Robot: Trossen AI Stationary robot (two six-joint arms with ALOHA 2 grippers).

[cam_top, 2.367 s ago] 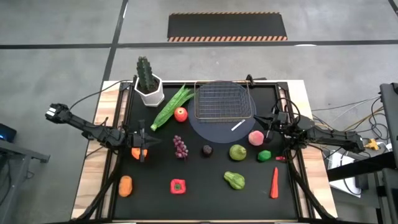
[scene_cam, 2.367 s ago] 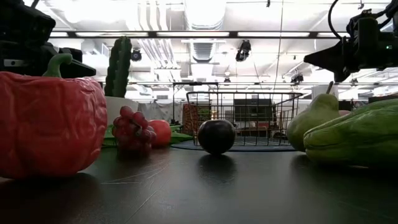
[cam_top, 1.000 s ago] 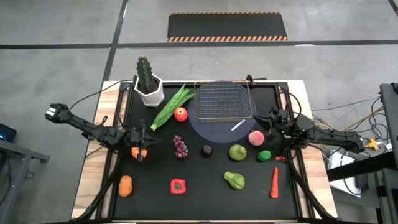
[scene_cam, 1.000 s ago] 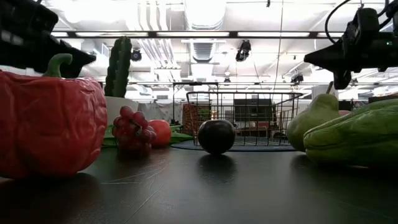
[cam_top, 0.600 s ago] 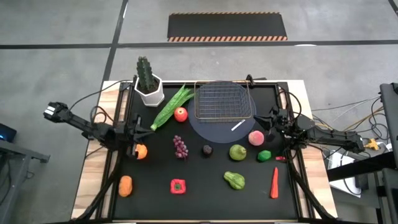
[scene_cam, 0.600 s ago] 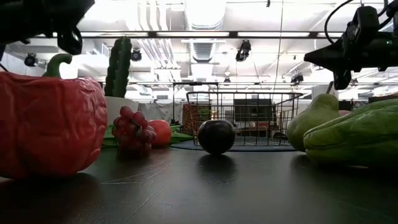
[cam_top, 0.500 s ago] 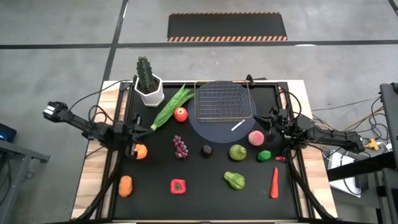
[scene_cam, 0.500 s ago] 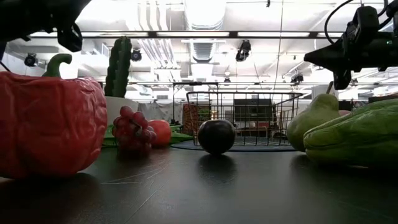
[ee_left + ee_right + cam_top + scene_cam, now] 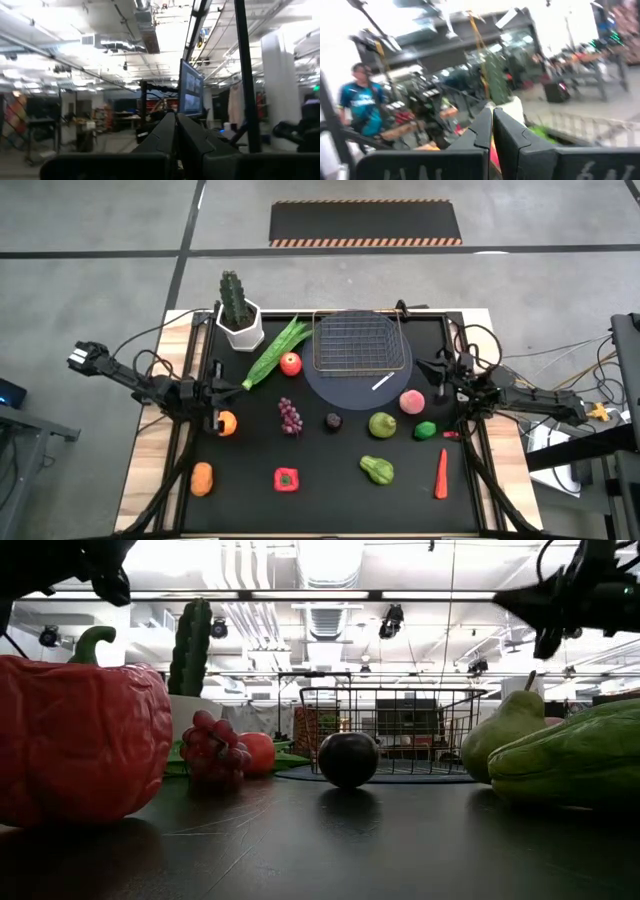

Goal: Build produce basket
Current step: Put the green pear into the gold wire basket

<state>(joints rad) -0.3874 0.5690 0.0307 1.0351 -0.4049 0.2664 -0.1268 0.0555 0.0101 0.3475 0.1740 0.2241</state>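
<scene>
From above, the left gripper (image 9: 214, 404), fingers pressed together and holding nothing, sits at the table's left edge beside an orange fruit (image 9: 228, 422). Toy produce lies scattered across the black mat. The empty wire basket (image 9: 361, 343) stands at the far middle. The right gripper (image 9: 432, 368), fingers together, hovers just right of a pink peach (image 9: 410, 401).

The high view looks straight down on the whole table (image 9: 320, 515). The low view sits at tabletop height, very near a red pepper (image 9: 80, 740), facing twelve o'clock toward the basket (image 9: 385, 730), which both share. Wrist views face the room.
</scene>
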